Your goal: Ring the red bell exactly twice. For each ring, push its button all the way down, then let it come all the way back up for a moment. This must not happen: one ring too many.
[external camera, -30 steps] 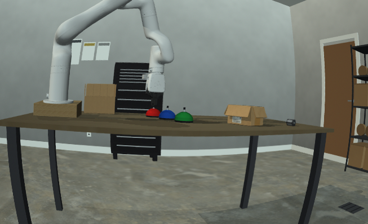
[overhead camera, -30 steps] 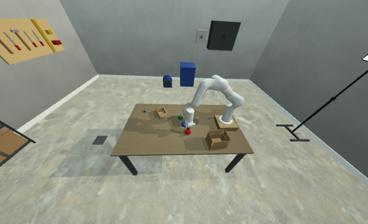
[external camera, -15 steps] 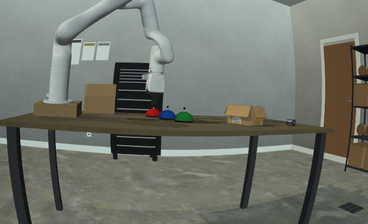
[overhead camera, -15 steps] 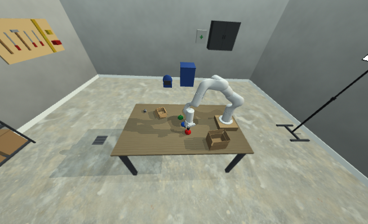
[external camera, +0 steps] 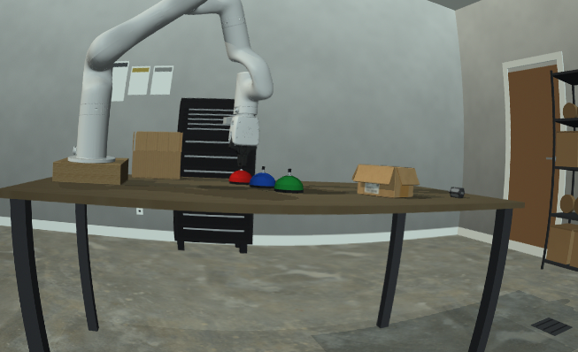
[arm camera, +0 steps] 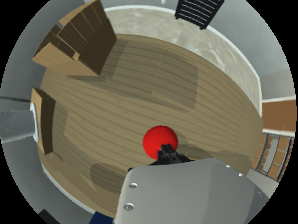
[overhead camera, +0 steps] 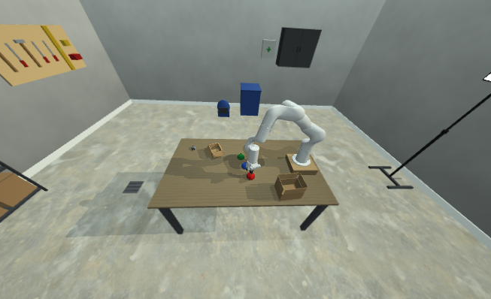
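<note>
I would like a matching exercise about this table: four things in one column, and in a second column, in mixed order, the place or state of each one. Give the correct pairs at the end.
Things
1. round red bell
2. round green bell
3. robot's tool
4. white arm's wooden base block

Places or states
A. at the end of the bell row nearest the small open cardboard box
B. shut and holding nothing
C. at the middle of the table's short end, beside the large cardboard box
D. straight under the tool

Pairs: 1-D, 2-A, 3-B, 4-C
</note>
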`<state>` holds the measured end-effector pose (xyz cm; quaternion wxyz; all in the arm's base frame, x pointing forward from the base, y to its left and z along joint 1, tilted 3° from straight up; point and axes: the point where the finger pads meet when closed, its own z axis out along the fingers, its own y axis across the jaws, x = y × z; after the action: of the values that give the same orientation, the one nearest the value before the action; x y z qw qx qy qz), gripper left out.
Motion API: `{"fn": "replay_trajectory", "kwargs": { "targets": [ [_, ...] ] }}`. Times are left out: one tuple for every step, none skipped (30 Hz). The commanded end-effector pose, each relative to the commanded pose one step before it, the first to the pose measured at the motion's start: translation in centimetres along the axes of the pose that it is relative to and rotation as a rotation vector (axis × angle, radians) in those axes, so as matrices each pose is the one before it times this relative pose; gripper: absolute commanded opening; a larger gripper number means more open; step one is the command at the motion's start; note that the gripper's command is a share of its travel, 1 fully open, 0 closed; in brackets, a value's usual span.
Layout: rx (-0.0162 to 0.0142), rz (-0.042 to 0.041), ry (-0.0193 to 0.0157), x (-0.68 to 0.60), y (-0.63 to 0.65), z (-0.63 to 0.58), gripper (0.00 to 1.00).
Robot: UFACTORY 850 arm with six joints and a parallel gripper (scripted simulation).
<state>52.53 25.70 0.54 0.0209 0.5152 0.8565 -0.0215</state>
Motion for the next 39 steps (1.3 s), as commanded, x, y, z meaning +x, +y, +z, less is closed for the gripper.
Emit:
{"fn": "replay_trajectory", "kwargs": {
  "targets": [
    [-0.00079, -0.00001, 0.00002, 0.001, 0.029, -0.095, 0.00],
    [0.00000, 0.00000, 0.00000, 0.000, 0.000, -0.052, 0.00],
    [0.00000, 0.00000, 0.00000, 0.000, 0.000, -0.068, 0.00],
    [0.00000, 0.00000, 0.00000, 0.000, 0.000, 0.000, 0.00],
    [0.00000, 0.00000, 0.00000, 0.000, 0.000, 0.000, 0.00],
    [0.00000, 0.00000, 0.00000, 0.000, 0.000, -0.086, 0.00],
    [0.00000, 0.00000, 0.00000, 0.000, 0.000, -0.105, 0.00],
    [0.00000, 0.00000, 0.00000, 0.000, 0.000, -0.124, 0.00],
    [0.00000, 0.00000, 0.00000, 0.000, 0.000, -0.144, 0.00],
    [0.00000, 0.00000, 0.00000, 0.000, 0.000, -0.163, 0.00],
    [0.00000, 0.00000, 0.00000, 0.000, 0.000, -0.181, 0.00],
    [0.00000, 0.00000, 0.00000, 0.000, 0.000, -0.200, 0.00],
    [0.00000, 0.00000, 0.00000, 0.000, 0.000, -0.216, 0.00],
    [0.00000, 0.00000, 0.00000, 0.000, 0.000, -0.231, 0.00],
    [0.00000, 0.00000, 0.00001, 0.000, -0.001, -0.245, 0.00],
    [0.00000, 0.00000, 0.00000, 0.000, 0.000, -0.259, 0.00],
    [0.00000, 0.00000, 0.00000, 0.000, 0.000, -0.269, 0.00],
    [0.00000, 0.00000, 0.00000, 0.000, 0.000, -0.278, 0.00],
    [0.00000, 0.00000, 0.00000, 0.000, 0.000, -0.284, 0.00],
    [0.00000, 0.00000, 0.00000, 0.000, 0.000, -0.288, 0.00],
    [0.00000, 0.00000, 0.00000, 0.000, 0.000, 0.000, 0.00],
    [0.00000, 0.00000, 0.00000, 0.000, 0.000, 0.000, 0.00],
    [0.00000, 0.00000, 0.00000, 0.000, 0.000, -0.291, 0.00],
    [0.00000, 0.00000, 0.00000, 0.000, 0.000, -0.291, 0.00],
    [0.00000, 0.00000, 0.00000, 0.000, 0.000, -0.289, 0.00],
    [0.00000, 0.00000, 0.00000, 0.000, 0.000, -0.284, 0.00],
    [0.00000, 0.00000, 0.00000, 0.000, 0.000, -0.277, 0.00],
    [0.00000, 0.00000, 0.00000, 0.000, 0.000, -0.269, 0.00],
    [0.00000, 0.00000, 0.00000, 0.000, 0.000, -0.257, 0.00],
    [0.00000, 0.00000, 0.00000, 0.000, 0.000, -0.244, 0.00],
    [0.00000, 0.00000, 0.00000, 0.000, 0.000, -0.229, 0.00],
    [0.00000, 0.00000, 0.00000, 0.000, 0.000, -0.213, 0.00],
    [0.00000, 0.00000, 0.00000, 0.000, 0.000, -0.194, 0.00],
    [0.00000, 0.00000, 0.00000, 0.000, 0.000, -0.176, 0.00],
    [0.00000, 0.00000, 0.00000, 0.000, 0.000, -0.155, 0.00],
    [0.00000, 0.00000, 0.00000, 0.000, 0.000, -0.135, 0.00],
    [0.00000, 0.00000, 0.00000, 0.000, 0.000, -0.115, 0.00],
    [0.00000, 0.00000, 0.00000, 0.000, 0.000, 0.000, 0.00],
    [0.00000, 0.00000, 0.00000, 0.000, 0.000, 0.000, 0.00]
  ]
}}
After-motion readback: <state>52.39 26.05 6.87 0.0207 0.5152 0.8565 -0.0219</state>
